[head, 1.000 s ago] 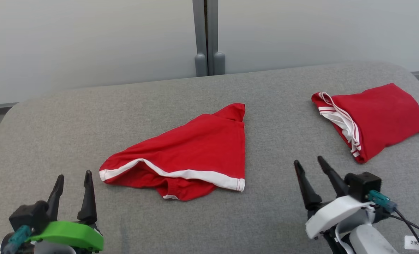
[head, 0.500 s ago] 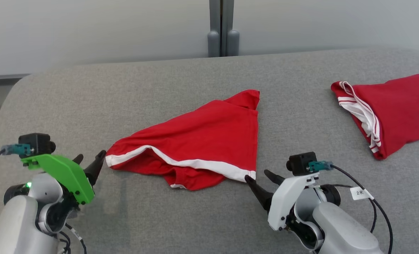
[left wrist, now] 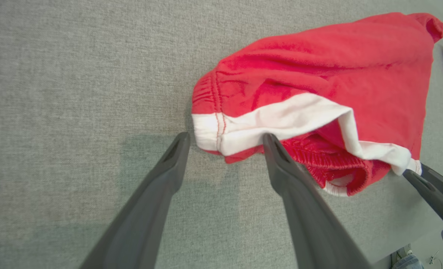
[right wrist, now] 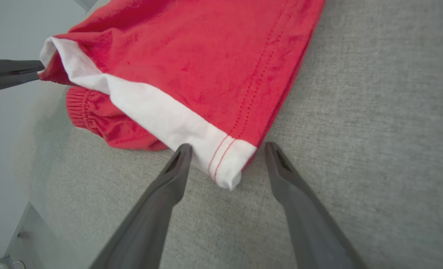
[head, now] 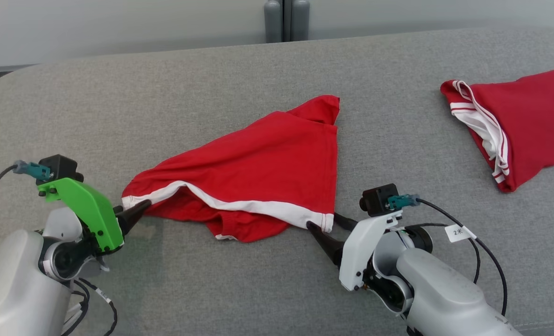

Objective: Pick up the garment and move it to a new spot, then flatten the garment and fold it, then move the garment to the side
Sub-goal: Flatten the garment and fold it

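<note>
Both arms had pushed in toward the red shorts (head: 267, 158) since half a second earlier, when their tips stood just at the cloth's edge. The head camera had also tipped down, so the whole scene sat differently in its view. The shorts lay rumpled in the middle of the grey surface (head: 211, 74), their white-banded hem gaping toward the near side.

The left fingers (head: 134, 211) were spread apart at the hem's left corner. In the left wrist view that corner lay between the two tips, with one tip overlapping the cloth. The right fingers (head: 319, 235) were likewise released and straddled the hem's right corner, which poked out between them in the right wrist view. Neither pair had clenched on anything yet. A second red garment (head: 524, 116) lay at the far right, well apart.

The likeliest trouble from here was a thin bite. Only the very corners sat between the tips, so a closing pinch could have caught just the top layer of the open hem. The lower layer would then have sagged and the shorts would have come up bunched. Tips pressed flat along the surface could also have shoved the soft cloth ahead of them rather than sliding under it, and the corner would have been lost. If one side had gripped and the other missed, the lift would probably have dragged the shorts sideways and twisted them. Carrying them too far right risked landing them on the other garment.
</note>
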You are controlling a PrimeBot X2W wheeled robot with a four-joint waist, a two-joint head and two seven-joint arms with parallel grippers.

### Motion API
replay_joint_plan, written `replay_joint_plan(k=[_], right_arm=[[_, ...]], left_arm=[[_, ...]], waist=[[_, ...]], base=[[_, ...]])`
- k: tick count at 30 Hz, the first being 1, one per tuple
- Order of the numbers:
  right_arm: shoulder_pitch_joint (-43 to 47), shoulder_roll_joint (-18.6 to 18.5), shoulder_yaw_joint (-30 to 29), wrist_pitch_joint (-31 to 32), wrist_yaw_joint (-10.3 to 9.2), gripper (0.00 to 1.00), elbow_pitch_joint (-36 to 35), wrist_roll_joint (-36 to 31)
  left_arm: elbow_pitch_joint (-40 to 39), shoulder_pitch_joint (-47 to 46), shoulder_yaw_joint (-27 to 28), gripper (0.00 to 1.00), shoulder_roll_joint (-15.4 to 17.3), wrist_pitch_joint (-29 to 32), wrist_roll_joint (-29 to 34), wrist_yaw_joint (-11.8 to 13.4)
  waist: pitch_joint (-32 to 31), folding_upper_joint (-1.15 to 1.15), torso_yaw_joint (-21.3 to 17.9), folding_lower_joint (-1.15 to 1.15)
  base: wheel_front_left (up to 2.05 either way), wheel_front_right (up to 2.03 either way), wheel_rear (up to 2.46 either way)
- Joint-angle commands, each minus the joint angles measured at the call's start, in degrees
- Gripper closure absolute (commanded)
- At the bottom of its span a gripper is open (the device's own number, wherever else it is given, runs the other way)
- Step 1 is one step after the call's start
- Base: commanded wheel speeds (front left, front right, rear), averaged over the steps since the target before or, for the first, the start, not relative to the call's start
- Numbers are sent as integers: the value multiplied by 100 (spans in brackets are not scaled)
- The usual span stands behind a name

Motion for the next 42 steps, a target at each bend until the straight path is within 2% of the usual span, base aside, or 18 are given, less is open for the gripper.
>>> replay_joint_plan(k=[1, 2, 3, 5, 6, 7, 8, 9, 16, 22, 27, 30, 33, 42], right_arm=[[-112, -8, 87, -68, -1, 8, 40, 76], [-140, -12, 144, -97, -1, 13, 53, 124], [-176, -20, 215, -136, -1, 22, 72, 176], [-241, -27, 340, -193, -1, 51, 99, 270], [-264, -32, 398, -218, -1, 62, 112, 304], [-296, -37, 463, -254, -1, 89, 130, 351], [-318, -42, 513, -284, -1, 100, 151, 393], [-345, -45, 581, -335, -1, 100, 152, 443], [-363, -216, 827, -827, -1, 100, -88, 886], [-246, -672, 847, -1203, -1, 100, -796, 1521], [-500, -1093, 766, -1352, -1, 100, -1297, 1864], [-913, -1263, 650, -1495, -1, 100, -1416, 1943], [-1421, -1347, 603, -1546, -1, 100, -1339, 2001], [-3686, -1388, 538, -1460, -1, 100, -583, 2156]], left_arm=[[60, -151, -37, 0, 86, -29, -92, -28], [94, -171, -82, 0, 90, -44, -135, -28], [141, -197, -131, 0, 102, -75, -182, -28], [245, -266, -205, 0, 137, -138, -257, -29], [279, -293, -240, 0, 152, -146, -275, -29], [326, -315, -292, 19, 163, -160, -324, -29], [348, -327, -344, 59, 168, -176, -362, -29], [361, -349, -399, 100, 196, -218, -403, -29], [169, -342, -732, 100, 467, -436, -646, -29], [-317, -220, -1055, 100, 758, -552, -885, -29], [-799, -382, -1248, 100, 955, -674, -938, -29], [-997, -663, -1277, 100, 1000, -679, -944, -29], [-1023, -1100, -1415, 100, 1085, -652, -627, -23], [-369, -3168, -1416, 100, 602, -678, -180, -21]], waist=[[101, 0, -77, 0], [119, 0, -84, 0], [146, 0, -95, 0], [181, 0, -107, 0], [192, 0, -112, 0], [198, 0, -118, 0], [197, 0, -120, 0], [191, 0, -122, 0], [-53, 0, -79, 0], [-342, 0, -37, 0], [-337, 0, -68, 0], [-142, 0, -87, 0], [183, 0, -73, 0], [1343, 0, -14, 0]], base=[[0, 0, 0], [0, 0, 0], [0, 0, 0], [0, 0, 0], [0, 0, 0], [0, 0, 0], [0, 0, 0], [0, 0, 0], [0, 0, 0], [0, 0, 0], [0, 0, 0], [0, 0, 0], [0, 0, 0], [0, 0, 0]])
